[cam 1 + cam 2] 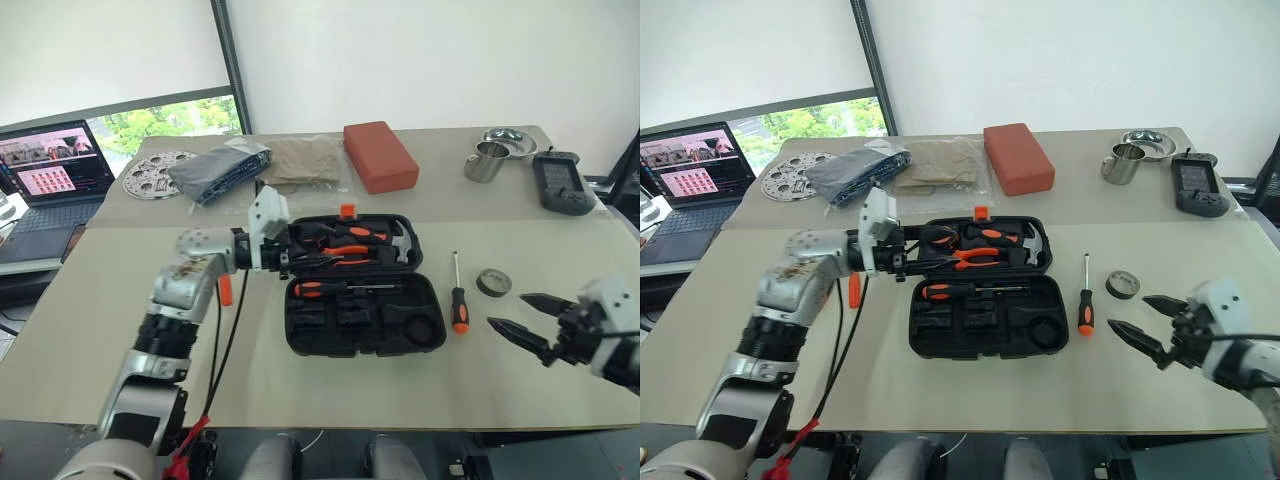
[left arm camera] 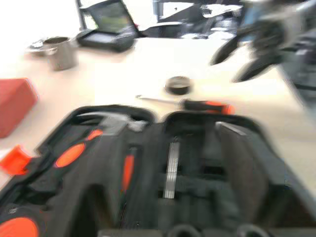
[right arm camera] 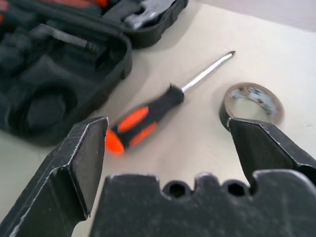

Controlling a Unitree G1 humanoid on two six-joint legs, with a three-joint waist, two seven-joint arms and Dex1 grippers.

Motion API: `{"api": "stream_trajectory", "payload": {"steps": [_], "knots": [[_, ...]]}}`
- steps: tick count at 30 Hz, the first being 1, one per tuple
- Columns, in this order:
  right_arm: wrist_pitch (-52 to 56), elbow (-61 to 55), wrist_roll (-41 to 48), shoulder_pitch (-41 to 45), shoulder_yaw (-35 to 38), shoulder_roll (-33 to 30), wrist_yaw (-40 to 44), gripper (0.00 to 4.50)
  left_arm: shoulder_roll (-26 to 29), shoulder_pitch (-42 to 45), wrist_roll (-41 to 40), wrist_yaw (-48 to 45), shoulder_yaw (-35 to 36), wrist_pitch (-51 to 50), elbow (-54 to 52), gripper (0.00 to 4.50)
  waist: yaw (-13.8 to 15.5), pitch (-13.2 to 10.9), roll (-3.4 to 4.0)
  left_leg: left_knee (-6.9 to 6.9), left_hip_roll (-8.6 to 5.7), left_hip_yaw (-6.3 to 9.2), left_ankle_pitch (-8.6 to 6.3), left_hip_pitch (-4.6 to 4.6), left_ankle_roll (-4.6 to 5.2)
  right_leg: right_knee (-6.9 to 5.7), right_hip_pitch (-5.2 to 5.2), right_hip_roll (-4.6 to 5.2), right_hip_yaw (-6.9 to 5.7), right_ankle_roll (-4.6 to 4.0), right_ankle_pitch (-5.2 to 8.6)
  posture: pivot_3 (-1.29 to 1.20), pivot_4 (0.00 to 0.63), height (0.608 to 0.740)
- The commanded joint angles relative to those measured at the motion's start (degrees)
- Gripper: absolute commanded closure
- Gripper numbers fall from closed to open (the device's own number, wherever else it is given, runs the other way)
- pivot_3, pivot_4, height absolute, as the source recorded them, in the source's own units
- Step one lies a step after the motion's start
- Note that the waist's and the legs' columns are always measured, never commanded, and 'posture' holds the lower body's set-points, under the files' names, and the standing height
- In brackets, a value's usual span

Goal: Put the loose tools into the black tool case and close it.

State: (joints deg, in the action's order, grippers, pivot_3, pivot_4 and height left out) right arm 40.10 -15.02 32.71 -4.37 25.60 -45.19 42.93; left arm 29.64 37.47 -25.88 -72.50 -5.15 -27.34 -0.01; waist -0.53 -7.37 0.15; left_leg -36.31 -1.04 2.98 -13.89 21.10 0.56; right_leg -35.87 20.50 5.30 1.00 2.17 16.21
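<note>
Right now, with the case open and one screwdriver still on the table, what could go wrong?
1. The open right gripper faces the orange-and-black screwdriver; its round handle may roll away as the fingers close.
2. The grey tape roll lies just beside it and could get knocked or caught.
3. The left gripper hovers at the black moulded tool case by the hinge; closing the lid now could hit it.

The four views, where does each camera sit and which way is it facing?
Left and right eye views: head, looking down over the table; both arms show.
Left wrist view: on the left arm, looking across the open black tool case.
Right wrist view: on the right arm, between the open right gripper jaws, at the screwdriver.
Shared: case, screwdriver, tape ring.
</note>
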Motion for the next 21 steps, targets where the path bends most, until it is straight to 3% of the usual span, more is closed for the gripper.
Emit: {"api": "stream_trajectory", "payload": {"steps": [1, 9, 20, 21], "knots": [[10.8, -2.1, 3.2, 4.5, 0.0, -0.1, -6.5, 0.0, 4.1, 0.9, -4.4, -3.3, 1.9, -3.9, -5.9, 0.04, 0.0, 0.0, 0.0, 0.0, -0.02, 0.0, 0.0, 0.0, 0.0, 0.02, -0.01, 0.0, 0.0, 0.0, 0.0, 0.0, 0.15, 0.707], [28.0, -3.3, 4.7, 11.4, -4.2, 0.0, -14.4, 0.0, 10.0, 0.5, -8.7, -6.8, 2.7, -6.3, -10.9, 0.04, -0.1, 0.0, -0.01, 0.05, 0.0, 0.03, -0.01, 0.03, 0.04, 0.05, 0.0, -0.09, -0.04, -0.1, 0.09, 0.0, 0.15, 0.707], [32.6, -0.9, 0.1, 20.1, -12.4, 2.7, -20.8, 0.0, 12.0, -1.4, -7.8, -3.9, 2.0, -5.4, -14.3, 0.04, -0.2, 0.0, -0.02, 0.08, 0.01, 0.03, -0.01, 0.01, 0.05, 0.02, 0.06, -0.16, -0.02, -0.1, 0.1, 0.0, 0.15, 0.707], [32.5, -0.8, -0.7, 20.5, -13.8, 2.4, -21.0, 0.26, 11.9, -1.4, -7.7, -3.6, 1.9, -5.4, -14.5, 0.01, -0.2, 0.0, -0.02, 0.08, 0.0, 0.04, 0.0, 0.01, 0.05, 0.02, 0.07, -0.16, -0.03, -0.1, 0.1, 0.0, 0.15, 0.707]]}}
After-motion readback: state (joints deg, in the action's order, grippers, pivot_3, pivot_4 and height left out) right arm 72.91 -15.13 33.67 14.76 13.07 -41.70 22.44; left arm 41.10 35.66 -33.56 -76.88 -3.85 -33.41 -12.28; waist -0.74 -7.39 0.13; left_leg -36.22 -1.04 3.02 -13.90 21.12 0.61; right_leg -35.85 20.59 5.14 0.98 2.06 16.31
